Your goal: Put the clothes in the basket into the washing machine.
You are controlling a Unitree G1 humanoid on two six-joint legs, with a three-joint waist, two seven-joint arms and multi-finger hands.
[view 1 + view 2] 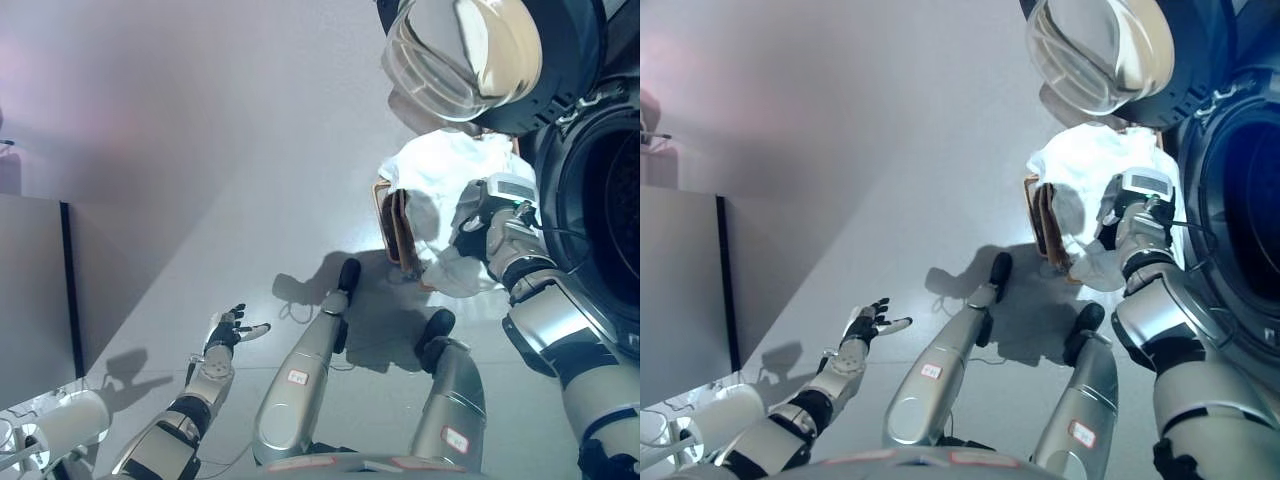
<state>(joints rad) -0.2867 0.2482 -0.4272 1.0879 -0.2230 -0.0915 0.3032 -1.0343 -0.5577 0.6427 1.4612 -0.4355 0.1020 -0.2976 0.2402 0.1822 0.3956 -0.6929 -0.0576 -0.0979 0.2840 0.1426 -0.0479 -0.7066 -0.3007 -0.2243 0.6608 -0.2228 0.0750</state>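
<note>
Underfoot, a smooth pale grey floor (250, 150) ran across most of both eye views, bare and evenly lit, with soft shadows pooled around its middle. At about nine o'clock a grey panel (35, 290) with a dark vertical edge stood against the floor, its nature hard to tell. At three o'clock the washing machine (600, 200) filled the right side, its dark round opening facing into the room, and at one o'clock its round glass door (460, 55) hung swung open, clear and domed. Between twelve and two o'clock, just beside the machine's opening, sat the basket (392, 225), brown at the rim, heaped with white clothes (445, 165) that rose above its edge and spilled down its near side. The right hand (478, 228) reached in from four o'clock and lay against the lower part of that white heap, with cloth bunched around and below it; its fingers were buried in the folds, so I could not tell whether they were clamped on the fabric or loose. The clothes therefore lay at the hand, touching it, mostly at its eleven o'clock and still in the basket, outside the drum. The left hand (232, 328) hung low at seven o'clock, well apart from the basket, fingers spread and relaxed above the floor, holding nothing.
</note>
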